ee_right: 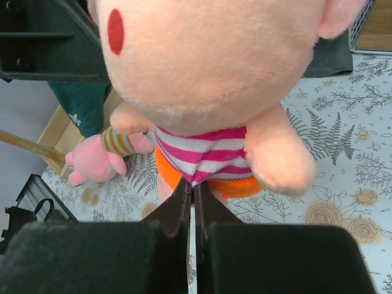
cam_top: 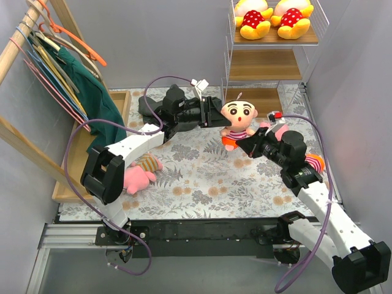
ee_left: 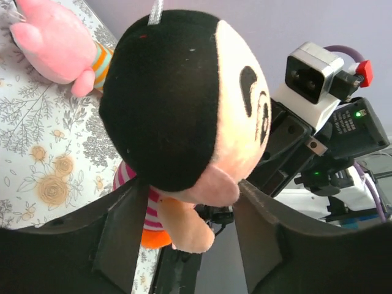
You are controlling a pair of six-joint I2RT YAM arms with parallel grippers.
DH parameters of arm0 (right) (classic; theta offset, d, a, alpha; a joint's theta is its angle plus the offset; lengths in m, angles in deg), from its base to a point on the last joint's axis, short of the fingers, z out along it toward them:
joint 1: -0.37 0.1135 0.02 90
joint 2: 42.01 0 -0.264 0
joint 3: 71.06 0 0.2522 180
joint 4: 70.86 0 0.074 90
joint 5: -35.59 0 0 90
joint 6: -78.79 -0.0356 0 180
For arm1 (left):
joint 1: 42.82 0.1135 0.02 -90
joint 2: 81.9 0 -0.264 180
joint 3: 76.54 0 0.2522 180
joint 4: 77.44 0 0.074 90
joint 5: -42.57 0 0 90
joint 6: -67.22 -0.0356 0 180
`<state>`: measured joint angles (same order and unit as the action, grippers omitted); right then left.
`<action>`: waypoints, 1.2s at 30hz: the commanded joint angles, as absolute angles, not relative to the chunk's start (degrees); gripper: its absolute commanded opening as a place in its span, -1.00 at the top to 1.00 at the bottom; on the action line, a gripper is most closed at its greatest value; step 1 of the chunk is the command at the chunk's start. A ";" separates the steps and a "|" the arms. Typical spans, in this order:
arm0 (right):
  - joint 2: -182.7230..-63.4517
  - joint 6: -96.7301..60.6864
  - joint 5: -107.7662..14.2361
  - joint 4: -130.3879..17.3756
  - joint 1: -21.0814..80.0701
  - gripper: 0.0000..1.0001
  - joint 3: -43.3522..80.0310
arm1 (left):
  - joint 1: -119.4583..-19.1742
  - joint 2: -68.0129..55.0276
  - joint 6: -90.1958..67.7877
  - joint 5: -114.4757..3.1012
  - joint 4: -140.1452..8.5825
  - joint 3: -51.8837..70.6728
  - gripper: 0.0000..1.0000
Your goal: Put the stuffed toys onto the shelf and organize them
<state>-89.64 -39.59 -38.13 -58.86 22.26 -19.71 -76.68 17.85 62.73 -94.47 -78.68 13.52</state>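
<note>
I see the black-haired doll (cam_top: 237,119) upright just in front of the shelf (cam_top: 263,64), right gripper (ee_right: 193,191) pinched tight on its striped shirt hem, left gripper (cam_top: 220,113) jaws apart flanking its head.

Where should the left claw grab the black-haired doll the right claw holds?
Grip the black-haired doll by its head, coming from the hair side. It is the widest, roundest part and sits clear above the right claw, shut at the orange shorts. The left claw straddles it, so closing across its sides should hold.
</note>
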 commanded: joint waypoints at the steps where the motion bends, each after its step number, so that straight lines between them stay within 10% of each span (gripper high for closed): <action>1: -88.50 -38.98 -33.32 -64.66 22.43 0.97 -20.82 | -76.57 17.94 67.74 -97.17 -83.80 15.98 0.06; 7: -85.17 -43.18 -35.24 -67.12 22.52 0.29 -24.42 | -76.57 17.33 72.92 -96.30 -86.44 15.27 1.00; 11: -80.26 -52.04 -40.25 -69.48 22.52 -0.39 -28.02 | -76.65 16.02 76.61 -94.10 -87.67 14.31 1.00; 16: -75.67 -61.56 -43.68 -77.39 22.43 -0.57 -33.64 | -76.57 14.61 82.94 -92.43 -92.76 12.11 1.00; 31: -78.39 -70.97 -43.86 -97.35 22.43 -0.35 -39.10 | -76.57 12.06 92.35 -91.72 -100.07 7.10 1.00; 36: -79.36 -71.06 -44.47 -99.64 22.43 0.63 -38.93 | -76.57 12.23 92.35 -92.16 -99.63 6.31 1.00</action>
